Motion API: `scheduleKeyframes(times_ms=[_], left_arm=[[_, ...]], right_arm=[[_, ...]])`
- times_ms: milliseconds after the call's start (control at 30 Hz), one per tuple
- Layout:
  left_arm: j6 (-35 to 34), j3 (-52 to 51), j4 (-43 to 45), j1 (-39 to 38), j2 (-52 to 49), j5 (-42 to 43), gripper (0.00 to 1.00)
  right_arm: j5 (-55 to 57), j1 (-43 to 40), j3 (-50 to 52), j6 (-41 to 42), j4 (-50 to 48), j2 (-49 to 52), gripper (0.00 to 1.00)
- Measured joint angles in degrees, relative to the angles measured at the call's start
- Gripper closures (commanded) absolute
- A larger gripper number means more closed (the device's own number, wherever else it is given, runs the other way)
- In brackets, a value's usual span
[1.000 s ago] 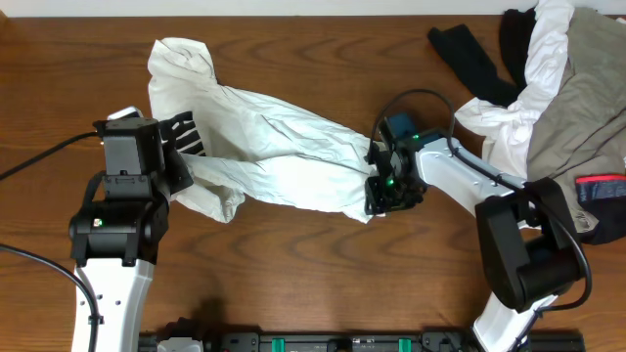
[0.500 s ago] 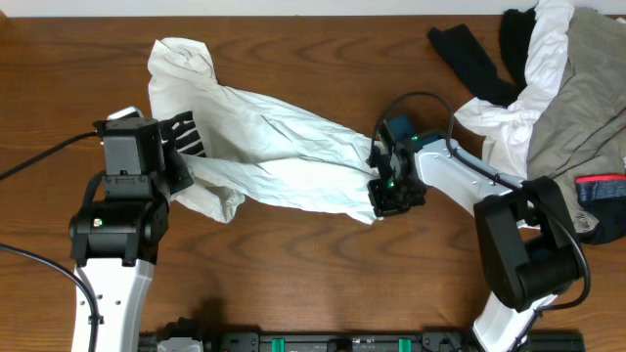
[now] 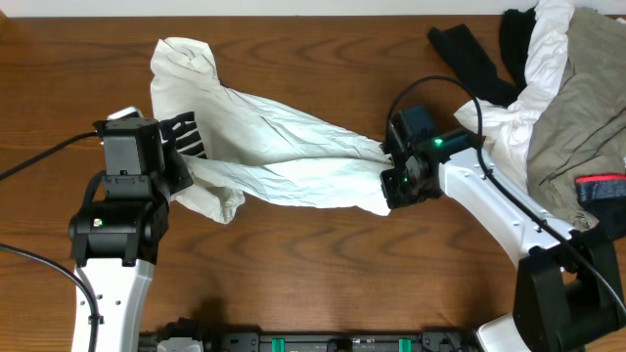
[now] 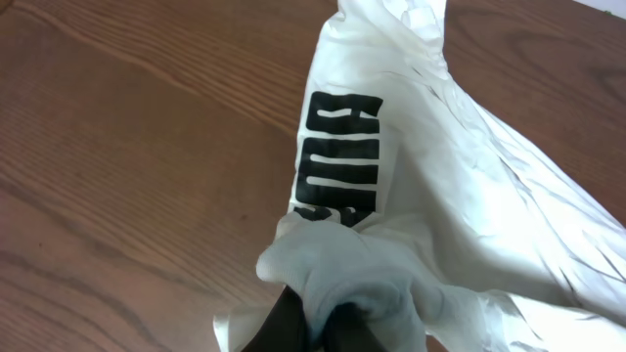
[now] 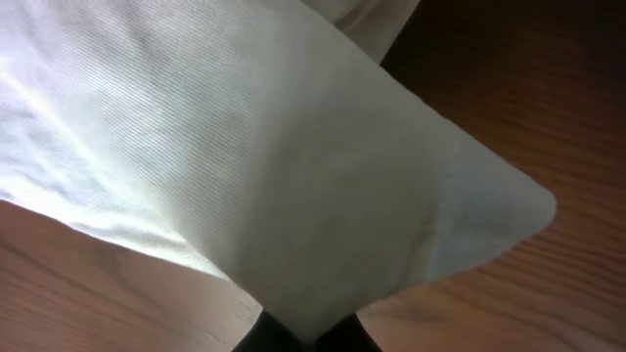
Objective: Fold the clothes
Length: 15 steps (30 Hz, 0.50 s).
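At the left, the left gripper is clamped on a thin pinch of the white shirt. The cloth puckers around its dark fingers just below the black lettering. A bite that bunched probably takes in several layers, so a pull from here could drag them unevenly and leave the fold twisted. A loose flap sagging beside this gripper might also get tucked under. The shirt lies across the middle of the wooden table, drawn into a narrow, creased band between the two arms rather than spread flat, with its far-left end flopped toward the back edge. Folding it in this state would likely lock in the wrinkles. At the right end, the right gripper is closed on a single pointed corner, a thin pinch in the right wrist view. If the arms draw further apart, that corner could slip free. Beyond it, the pile of unfolded clothes and a black garment sit close to the right arm. They crowd the room to spread out, and an outward swing could snag them or the arm's cable.
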<state>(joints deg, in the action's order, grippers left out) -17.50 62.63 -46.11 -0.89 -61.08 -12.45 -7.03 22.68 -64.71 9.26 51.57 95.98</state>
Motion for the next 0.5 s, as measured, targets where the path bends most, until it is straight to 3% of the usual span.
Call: scheduleKeyframes(times_ms=[500], left_arm=[[0.0, 0.0, 0.0, 0.0, 0.0, 0.0, 0.93]], right_arm=[[4.0, -0.2, 0.0, 0.0, 0.2, 0.0, 0.94]])
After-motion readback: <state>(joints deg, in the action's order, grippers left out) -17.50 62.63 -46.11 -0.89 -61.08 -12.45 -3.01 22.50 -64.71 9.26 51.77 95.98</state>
